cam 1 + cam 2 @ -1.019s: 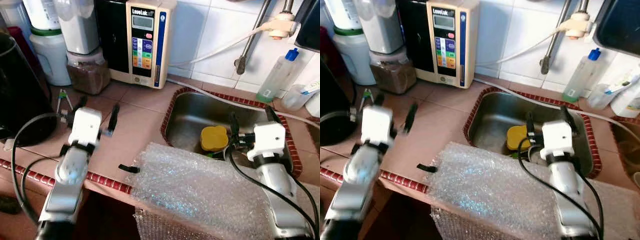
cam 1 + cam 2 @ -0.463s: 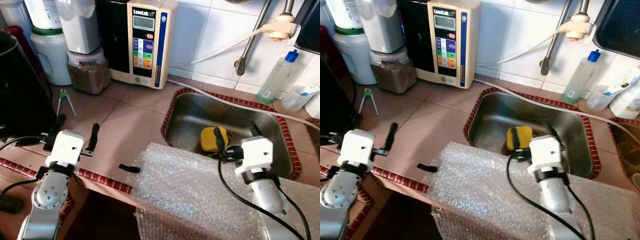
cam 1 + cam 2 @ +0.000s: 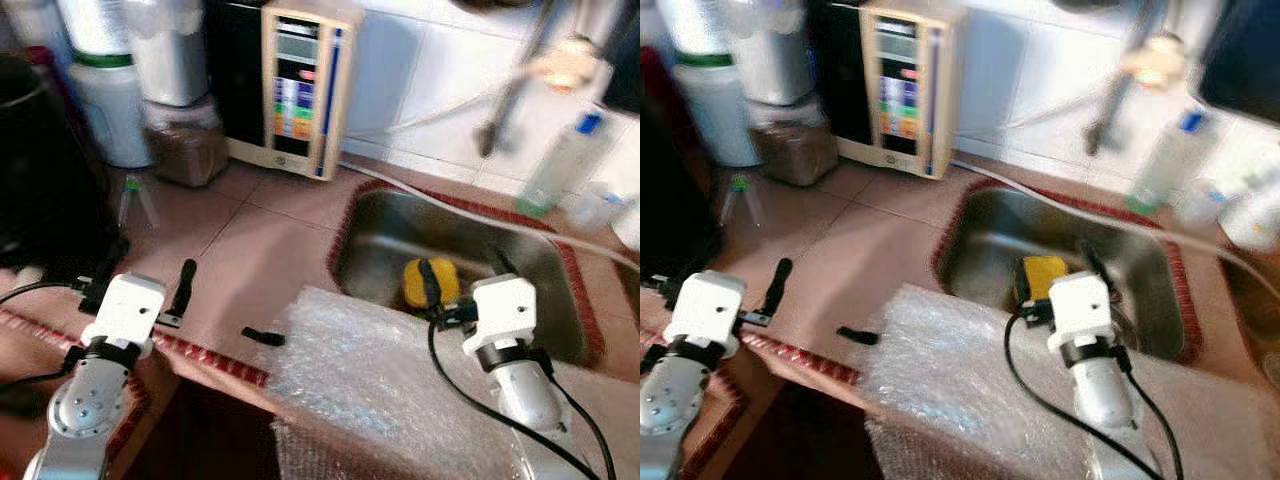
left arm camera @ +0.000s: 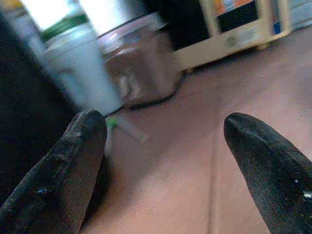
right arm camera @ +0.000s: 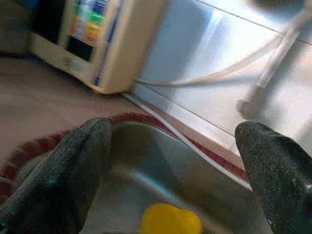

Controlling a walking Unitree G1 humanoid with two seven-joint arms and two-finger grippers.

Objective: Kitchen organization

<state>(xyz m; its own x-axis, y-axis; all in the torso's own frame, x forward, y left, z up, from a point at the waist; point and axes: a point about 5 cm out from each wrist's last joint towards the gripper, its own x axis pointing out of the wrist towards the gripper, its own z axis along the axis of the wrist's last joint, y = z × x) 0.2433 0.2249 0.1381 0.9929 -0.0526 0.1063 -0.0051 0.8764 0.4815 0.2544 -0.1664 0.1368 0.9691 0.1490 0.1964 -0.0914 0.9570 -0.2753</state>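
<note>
Lying crinkled, bubble wrap (image 3: 400, 385) drapes beside what looks like steel sink (image 3: 470, 240).

You're looking at two silver, rounded forearms, each capped by a boxy white wrist housing: the left gripper (image 3: 145, 282) at the lower left, the right gripper (image 3: 462, 274) at the lower right. Each carries two long, tapered matte-black fingers (image 4: 269, 171). Black cables loop from both housings down along the arms.
</note>
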